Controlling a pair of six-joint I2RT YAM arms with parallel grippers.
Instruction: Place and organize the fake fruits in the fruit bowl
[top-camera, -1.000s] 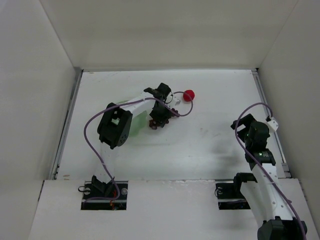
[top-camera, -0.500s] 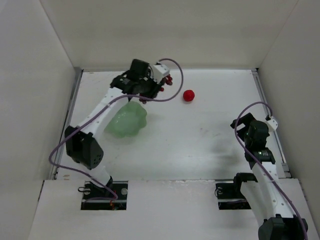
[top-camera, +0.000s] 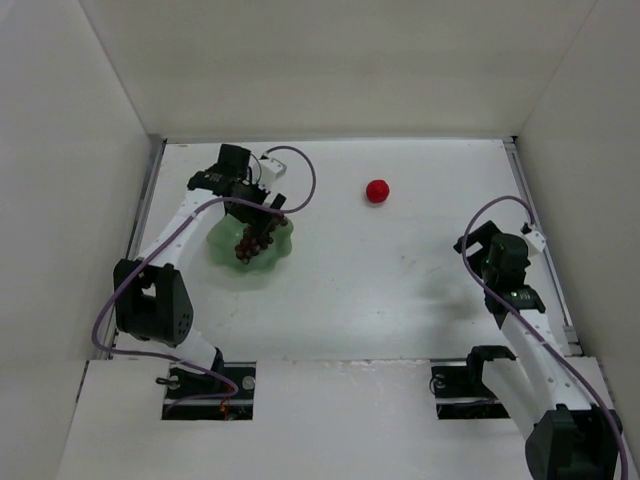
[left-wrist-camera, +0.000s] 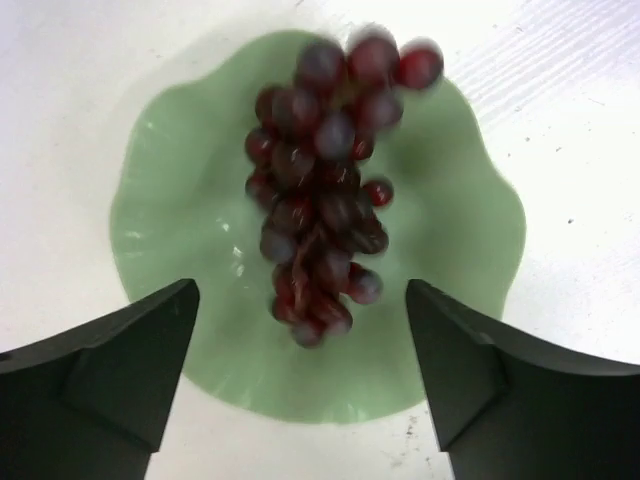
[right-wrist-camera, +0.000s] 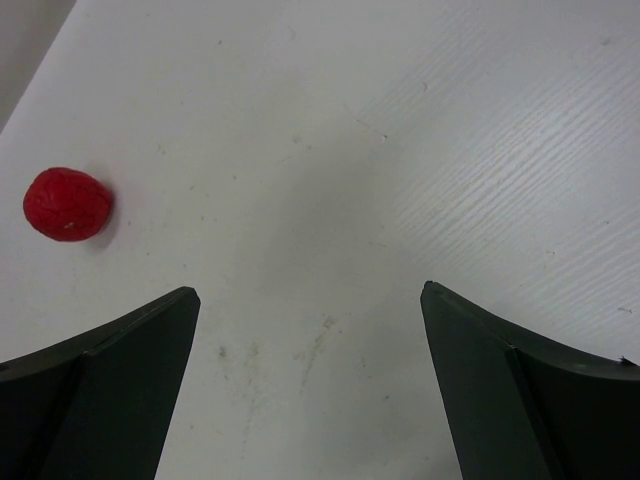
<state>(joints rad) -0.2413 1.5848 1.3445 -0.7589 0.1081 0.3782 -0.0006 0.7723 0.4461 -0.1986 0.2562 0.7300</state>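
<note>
Glossy dark berries make up the grape bunch (left-wrist-camera: 320, 190). The mint-green bowl (left-wrist-camera: 170, 200) is smooth, softly shiny and plastic-looking. The red fruit (right-wrist-camera: 67, 204) is matt and faintly dimpled. The white table (right-wrist-camera: 450, 150) is matt with fine streaked grain.

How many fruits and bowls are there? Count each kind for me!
Grape bunch: 1
Red round fruit: 1
Green bowl: 1
Total: 3
</note>
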